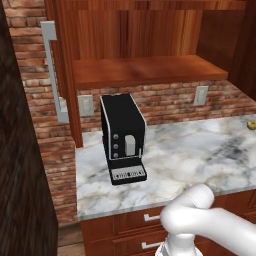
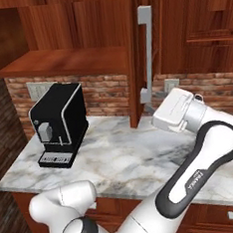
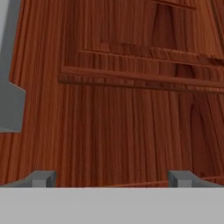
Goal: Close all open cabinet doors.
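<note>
Two cabinet doors stand swung out from the wall cabinet, one on each side, the left one seen edge-on in the left base view as cabinet door. The right one's long silver-grey bar handle runs down near the free edge; the left one's handle faces left in the left base view. My white hand hovers above the counter, close to the right door's lower outer face. In the hand view the door's recessed panel is very near, the handle sits at the left, and my gripper is open with nothing between its fingertips.
The open cabinet's shelf is bare. A black coffee machine stands on the marble counter under it. Wall outlets sit on the brick backsplash. A small yellow object lies far right. Drawer fronts run below.
</note>
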